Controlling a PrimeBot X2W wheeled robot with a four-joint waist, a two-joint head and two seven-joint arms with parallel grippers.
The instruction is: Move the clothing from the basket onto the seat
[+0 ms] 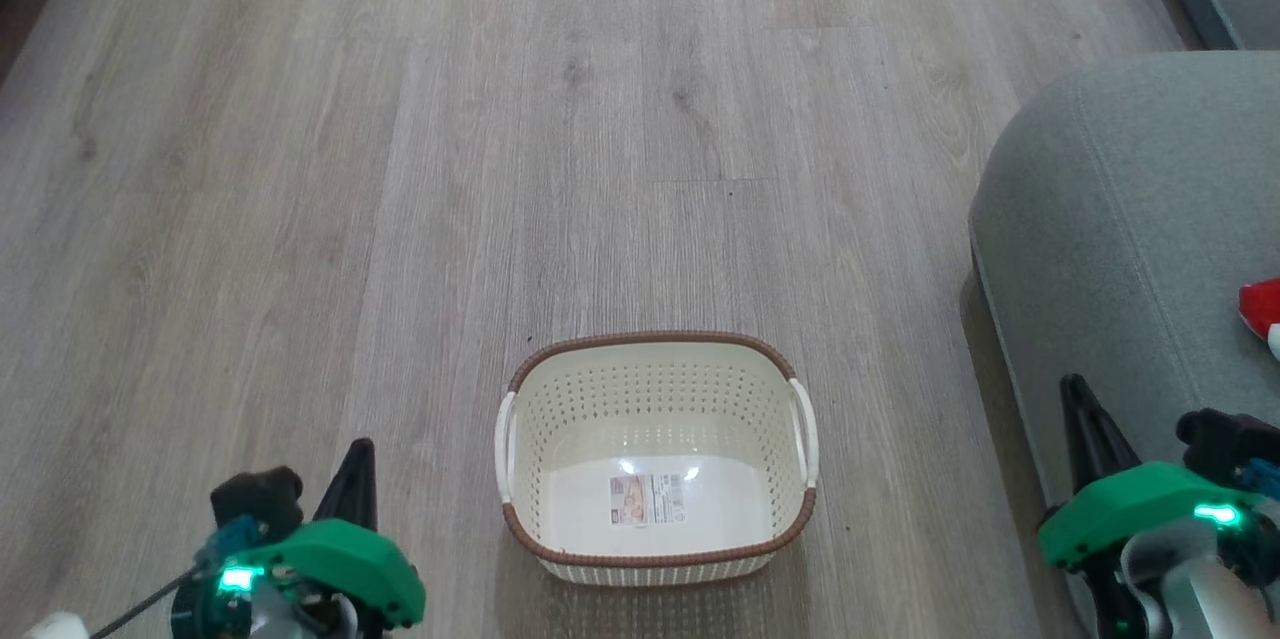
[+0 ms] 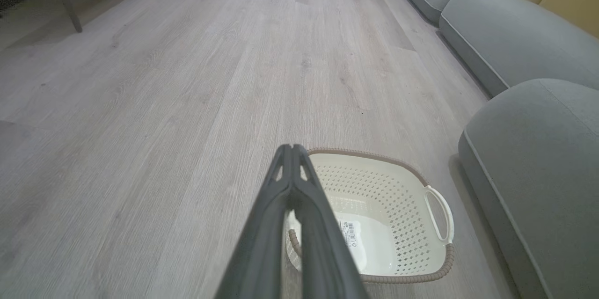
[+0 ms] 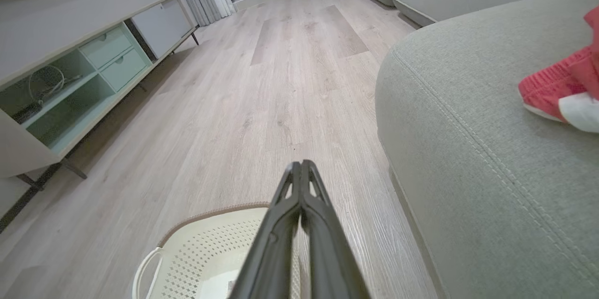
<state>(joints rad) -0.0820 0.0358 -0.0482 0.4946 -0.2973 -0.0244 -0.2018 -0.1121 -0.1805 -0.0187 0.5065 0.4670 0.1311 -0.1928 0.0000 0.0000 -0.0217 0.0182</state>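
Lying on the seat [image 1: 1120, 219], at head view's right edge, clothing [image 1: 1262, 317] is red w/ white trim. Basket [image 1: 650, 389] sits on the floor [image 1: 400, 169] near the seat, label [image 1: 648, 499] inside. L gripper [image 2: 292, 148] and R gripper [image 3: 302, 163]: both jaws together, nothing held, either side of basket.

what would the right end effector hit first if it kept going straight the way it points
Probably the pale wood-plank floor: the right end effector, shut, points at bare boards between the cream perforated plastic basket and the grey-green upholstered seat. Depth is unclear, but it seems to miss both.
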